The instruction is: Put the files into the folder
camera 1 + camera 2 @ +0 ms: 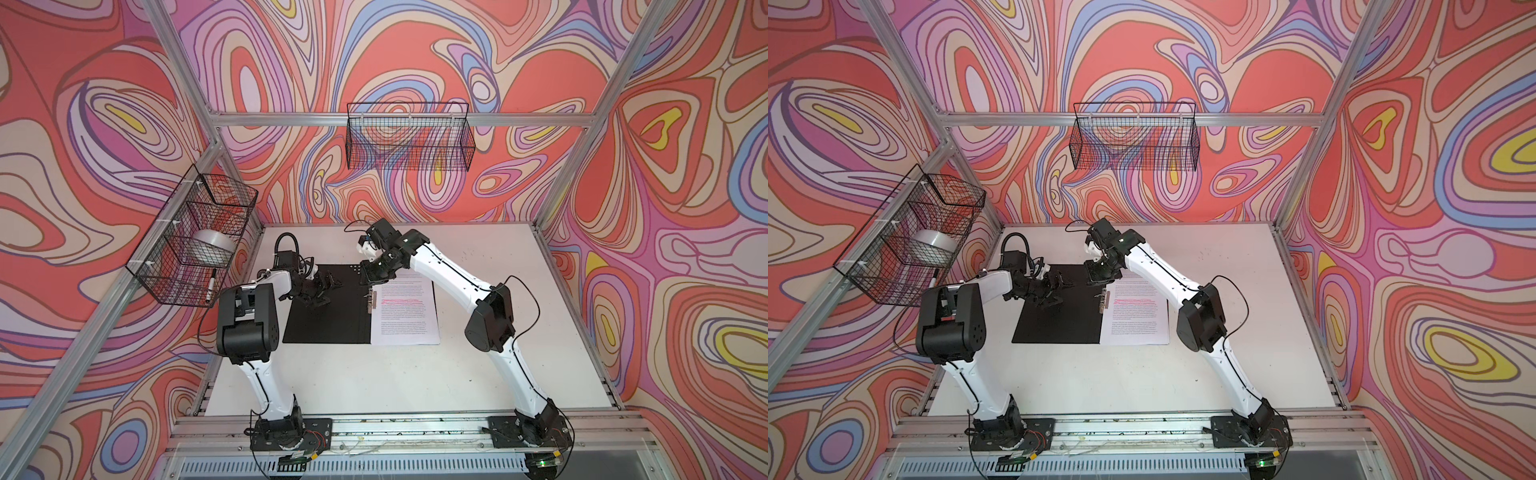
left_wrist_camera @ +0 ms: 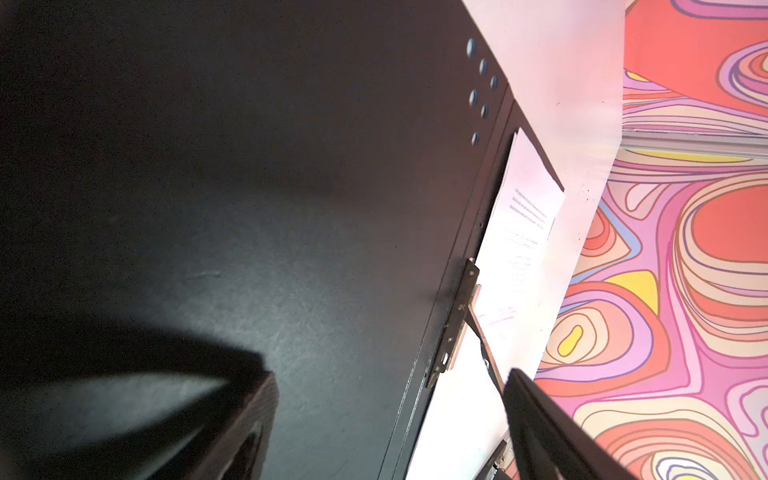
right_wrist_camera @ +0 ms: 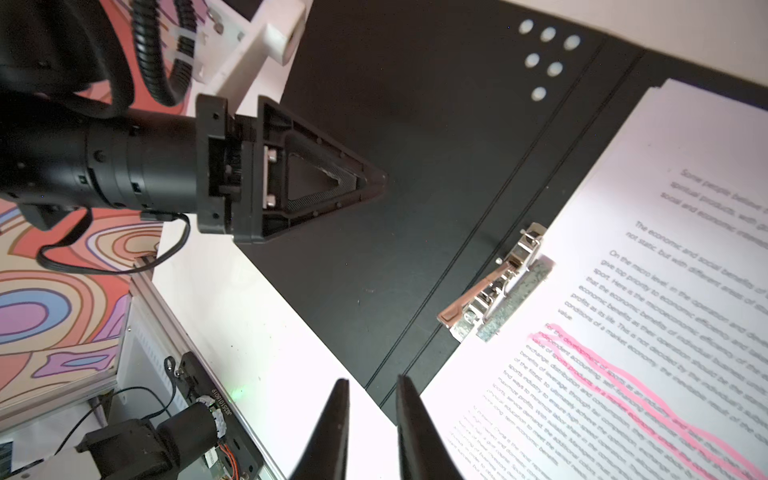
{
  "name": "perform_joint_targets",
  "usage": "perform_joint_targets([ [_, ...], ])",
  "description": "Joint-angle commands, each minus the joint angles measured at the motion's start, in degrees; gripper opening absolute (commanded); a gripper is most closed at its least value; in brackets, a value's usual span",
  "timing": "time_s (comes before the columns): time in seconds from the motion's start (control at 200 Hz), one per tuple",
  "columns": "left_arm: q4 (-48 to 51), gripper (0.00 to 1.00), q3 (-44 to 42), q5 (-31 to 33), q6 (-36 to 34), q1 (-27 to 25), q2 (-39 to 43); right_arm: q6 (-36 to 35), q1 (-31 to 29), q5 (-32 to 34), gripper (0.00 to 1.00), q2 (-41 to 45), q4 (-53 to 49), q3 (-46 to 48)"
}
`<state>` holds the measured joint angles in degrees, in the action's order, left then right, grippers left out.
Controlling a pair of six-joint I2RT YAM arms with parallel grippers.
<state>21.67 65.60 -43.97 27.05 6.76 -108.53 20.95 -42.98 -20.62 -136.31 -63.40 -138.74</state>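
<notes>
The folder (image 1: 332, 320) (image 1: 1059, 324) lies open on the white table, black inside up. The files (image 1: 403, 316) (image 1: 1136, 320) (image 3: 623, 332), white printed sheets with pink highlighted lines on the top one, rest on its right half. The pad of the metal spine clip (image 1: 371, 298) (image 3: 498, 286) lies on their edge. My left gripper (image 1: 326, 293) (image 2: 390, 374) is open, low over the bare left flap (image 2: 291, 208). My right gripper (image 1: 368, 276) (image 3: 370, 386) hovers over the folder's far edge near the spine. Its jaws stand a narrow gap apart with nothing between them.
A wire basket (image 1: 195, 237) on the left wall holds a tape roll (image 1: 214, 245) and a marker (image 1: 211, 286). Another wire basket (image 1: 409, 137) hangs on the back wall. The white table (image 1: 374, 374) extends in front of and to the right of the folder.
</notes>
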Motion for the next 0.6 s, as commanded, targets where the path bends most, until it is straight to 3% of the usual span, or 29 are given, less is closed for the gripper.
perform_joint_targets([
  [0.0, 1.5, 0.84, 0.6, 0.1, 2.0, 0.2, 0.3, 0.9, -1.7, 6.9, 0.16, -3.3, -5.9, -3.6],
  [0.205, 2.4, 0.81, 0.0, 4.0, -2.9, 0.2, 3.3, 4.0, -2.2, 11.7, 0.13, -3.0, -5.9, -2.7],
  [0.361, 5.4, 0.78, 1.6, 11.2, -11.3, -1.5, 6.8, 5.0, -2.3, 11.8, 0.13, -3.9, -3.9, -2.7],
  [0.496, 10.3, 0.68, 5.2, 18.3, -20.5, -4.1, 8.6, 5.9, -2.4, 13.1, 0.14, -5.2, -3.7, -3.2],
  [0.596, 14.2, 0.68, 8.7, 24.4, -27.4, -6.3, 8.4, 6.1, -2.4, 13.1, 0.15, -5.5, -3.7, -3.1],
])
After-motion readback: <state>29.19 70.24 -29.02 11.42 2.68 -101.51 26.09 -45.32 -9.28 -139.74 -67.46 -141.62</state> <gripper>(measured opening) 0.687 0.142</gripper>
